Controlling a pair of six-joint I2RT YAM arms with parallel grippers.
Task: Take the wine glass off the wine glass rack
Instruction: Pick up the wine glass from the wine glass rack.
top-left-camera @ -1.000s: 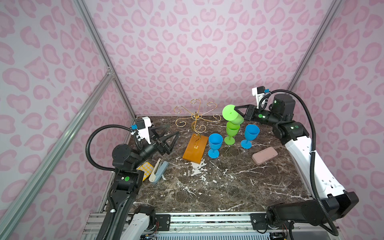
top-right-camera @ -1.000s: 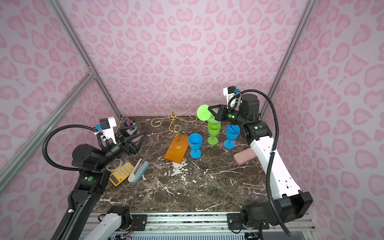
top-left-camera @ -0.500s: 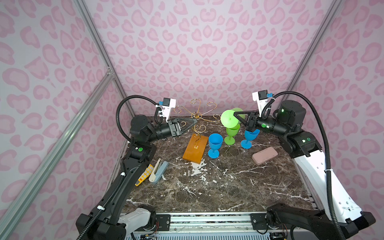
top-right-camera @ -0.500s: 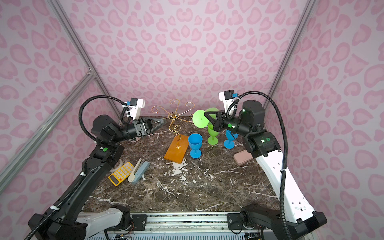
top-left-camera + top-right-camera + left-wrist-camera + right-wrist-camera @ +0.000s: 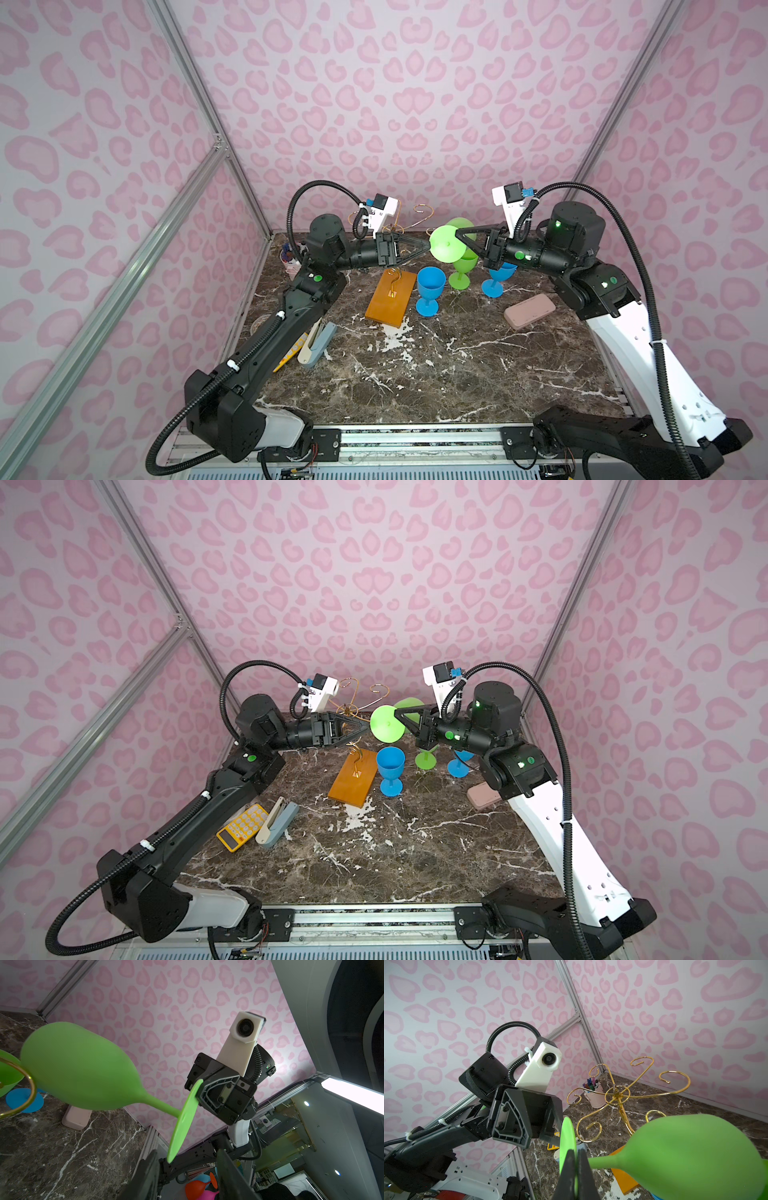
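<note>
Grips the matte green stemmed wine glass (image 5: 79, 1072) by the rim of its round foot with the right claw (image 5: 457, 235), pressed together on the disc. Holds it on its side in the air, off and beside the thin gold wire wine glass rack (image 5: 351, 781) with orange wooden base, above the dark marble desk (image 5: 415, 374). Has the left claw (image 5: 426, 246) at the foot's opposite edge, fingers apart; contact not determinable.

Black-and-white arms (image 5: 286, 328), ribbed black cables (image 5: 320, 183), white wrist cameras (image 5: 384, 208), black triangular fingers (image 5: 512, 1113), green lights (image 5: 318, 278).
</note>
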